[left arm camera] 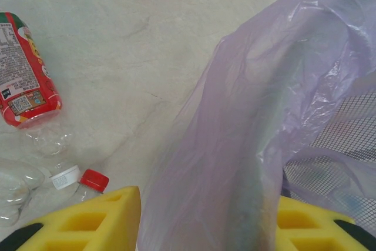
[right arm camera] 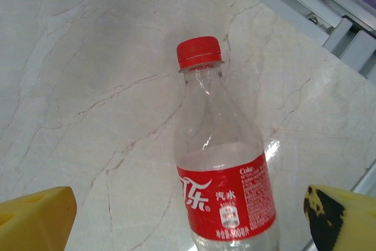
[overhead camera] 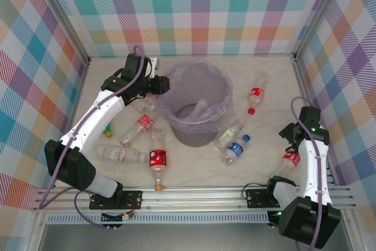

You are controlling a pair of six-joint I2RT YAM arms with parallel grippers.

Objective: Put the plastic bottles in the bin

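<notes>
- Checked walls box in a pale marble table in the top external view. The bin stands mid-table with plastic bottles lying on both sides of it. The left gripper sits at the bin's left rim.
- Left wrist view: the yellow fingers are part open, with the lavender bag and the rim between them and no bottle. I judge this arm is holding the bin's rim and needs to stay there to steady it.
- Right wrist view: the right gripper is wide open around a red-label bottle lying flat, cap pointing away. The grasp looks to be the step in hand. The next move calls for lowering, closing on the body, then carrying it to the bin.
</notes>
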